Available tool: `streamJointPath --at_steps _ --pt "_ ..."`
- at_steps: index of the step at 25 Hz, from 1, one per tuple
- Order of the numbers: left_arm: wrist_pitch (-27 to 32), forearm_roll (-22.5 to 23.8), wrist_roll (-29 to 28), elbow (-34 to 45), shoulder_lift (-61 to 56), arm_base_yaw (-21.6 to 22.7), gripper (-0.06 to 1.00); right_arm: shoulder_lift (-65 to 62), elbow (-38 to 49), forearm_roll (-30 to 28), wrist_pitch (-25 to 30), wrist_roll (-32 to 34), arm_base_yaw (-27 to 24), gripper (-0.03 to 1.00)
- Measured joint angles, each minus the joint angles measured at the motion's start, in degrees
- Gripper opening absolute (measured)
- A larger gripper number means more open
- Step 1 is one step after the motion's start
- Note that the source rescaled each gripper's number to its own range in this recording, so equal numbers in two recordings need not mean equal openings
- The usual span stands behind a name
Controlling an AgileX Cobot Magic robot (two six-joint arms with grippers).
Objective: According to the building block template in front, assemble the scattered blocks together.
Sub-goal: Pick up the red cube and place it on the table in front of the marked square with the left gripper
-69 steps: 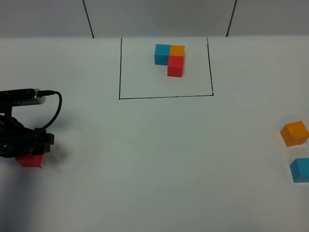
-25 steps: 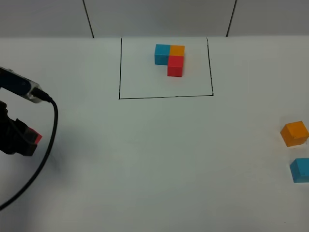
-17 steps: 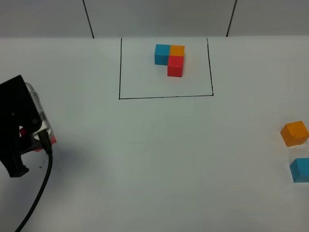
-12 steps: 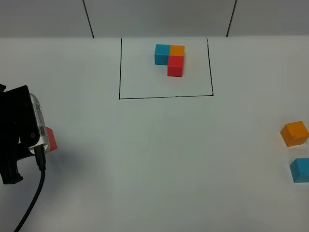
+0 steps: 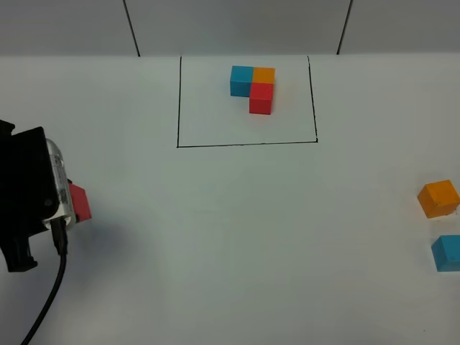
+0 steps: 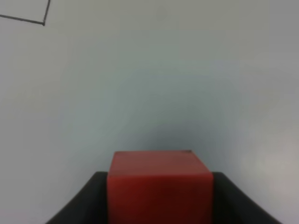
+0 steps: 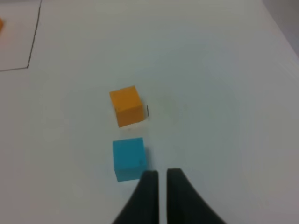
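The template (image 5: 253, 86), an L of blue, orange and red cubes, sits inside a black-line rectangle (image 5: 244, 144) at the back middle. My left gripper (image 5: 70, 205) is shut on the red cube (image 5: 80, 203) at the far left, held off the table. In the left wrist view the red cube (image 6: 160, 184) sits between the dark fingers (image 6: 86, 203). The orange cube (image 5: 439, 198) and blue cube (image 5: 447, 252) lie at the far right. My right gripper (image 7: 159, 179) is shut and empty, above and well short of the blue cube (image 7: 129, 158), with the orange cube (image 7: 126, 105) beyond it.
A black cable (image 5: 50, 302) hangs from the left arm. The white table (image 5: 237, 237) stretches between the left arm and the two cubes on the right. A wall with dark seams (image 5: 131, 29) runs along the back.
My left gripper closed on the red cube, lifted it off the table and turned. It now holds the cube slightly further right. The orange and blue cubes have not moved.
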Motion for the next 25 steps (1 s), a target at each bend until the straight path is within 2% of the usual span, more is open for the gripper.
streamJointPath --at_steps 3,7,18,25 --pt "-0.2 -2.7 0.6 -1.1 1.5 -1.2 0.55 0.0 0.0 0.0 0.0 0.0 0.0 0.01" --pt "-0.4 -2.9 0.1 -5.2 5.6 -5.7 0.55 0.0 0.0 0.0 0.0 0.0 0.0 0.01" --pt "-0.5 -3.0 -7.0 -22.2 21.1 -19.9 0.55 0.0 0.0 0.0 0.0 0.0 0.0 0.01" --pt "-1.4 -3.0 -9.0 -26.7 28.9 -26.3 0.55 0.0 0.0 0.0 0.0 0.0 0.0 0.01"
